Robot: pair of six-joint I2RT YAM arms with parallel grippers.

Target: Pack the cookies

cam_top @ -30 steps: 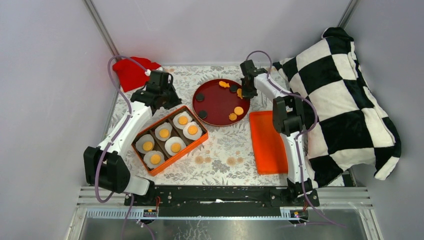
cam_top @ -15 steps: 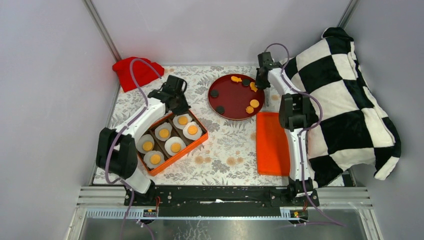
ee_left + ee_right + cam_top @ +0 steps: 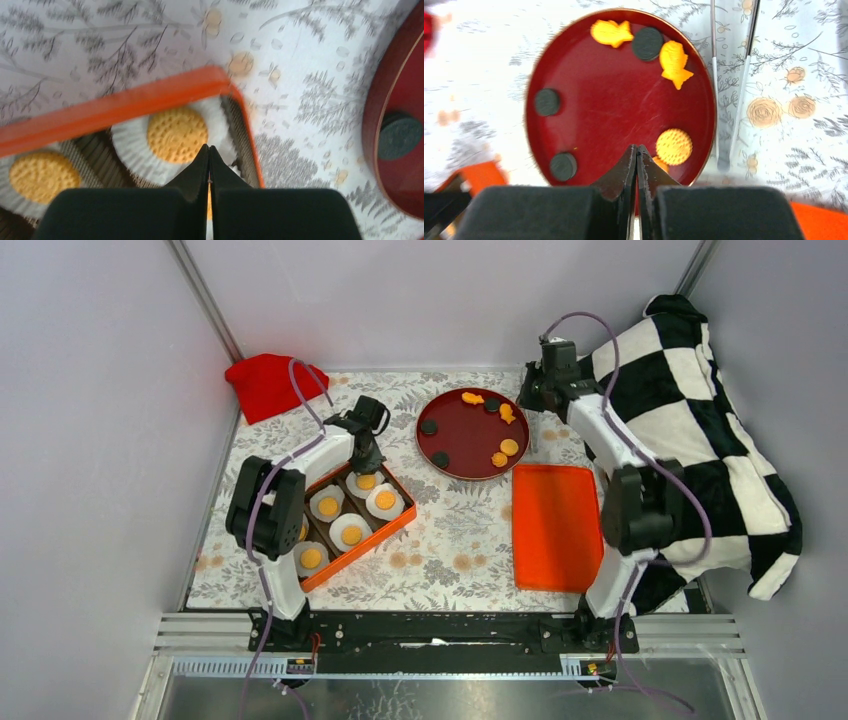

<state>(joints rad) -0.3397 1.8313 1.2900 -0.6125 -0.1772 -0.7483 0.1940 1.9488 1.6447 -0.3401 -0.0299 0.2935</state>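
i'm drawing my right hand (image 3: 637, 148), clenched and empty, back from the red plate (image 3: 614, 100), now sitting farther right; round cookies (image 3: 674, 146) are still waiting there.

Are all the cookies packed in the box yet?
Nearly, I think. Done: round yellow cookies sit in white crinkled paper liners inside the orange box. In hand: nothing seems held; both arms' jaws are shut. Left: two more such cookies lie on the dark red plate, and the flat orange lid lies beside it.

Round orange-yellow cookies (image 3: 351, 535), flat in white liners (image 3: 337, 532) inside the orange box (image 3: 365, 548); two loose on the red plate (image 3: 465, 435).
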